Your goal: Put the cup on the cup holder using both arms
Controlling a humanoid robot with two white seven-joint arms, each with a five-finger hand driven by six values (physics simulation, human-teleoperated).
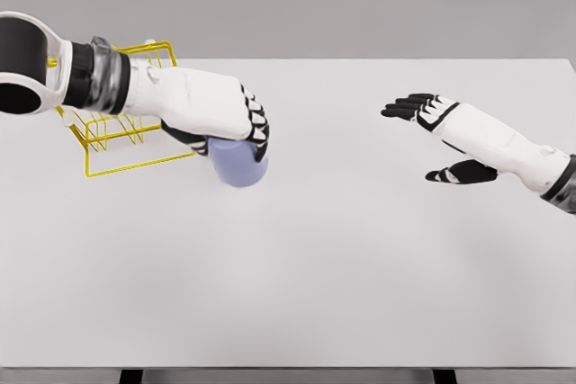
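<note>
The left hand [229, 119] apparently grips a lavender plastic cup [238, 161] beside a yellow wire cup holder [117, 137]; the right hand [450, 137] hovers spread.

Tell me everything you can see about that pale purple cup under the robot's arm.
The pale lavender, smooth-walled cup looks like matte plastic, plain and unmarked. Only its lower rounded part shows; the left robot hand covers its top, black-tipped fingers curled down over it. No handle is visible. It sits at the white table, just right of the yellow wire cup holder, not yet on it. Whether it touches the table is unclear.
</note>
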